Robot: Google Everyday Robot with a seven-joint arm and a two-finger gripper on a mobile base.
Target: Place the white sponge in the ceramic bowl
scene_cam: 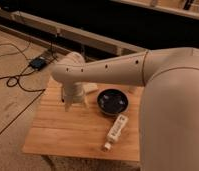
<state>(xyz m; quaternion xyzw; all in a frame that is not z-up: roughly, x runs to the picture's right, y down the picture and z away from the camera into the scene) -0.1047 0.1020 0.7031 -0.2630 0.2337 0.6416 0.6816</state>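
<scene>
The black ceramic bowl [113, 101] sits right of the middle of the wooden table [63, 135], its glossy dark inside showing a few pale specks. My gripper [73, 103] hangs from the pale arm and points down at the table top, just left of the bowl and near the table's back left part. The white sponge shows partly, just right of the wrist; the arm and gripper hide the spot beneath them.
A long white power strip [116, 131] lies in front of the bowl. My bulky arm [173, 110] covers the table's right side. Cables and a small dark box [38, 63] lie on the floor at the left. A low ledge [93, 40] runs behind.
</scene>
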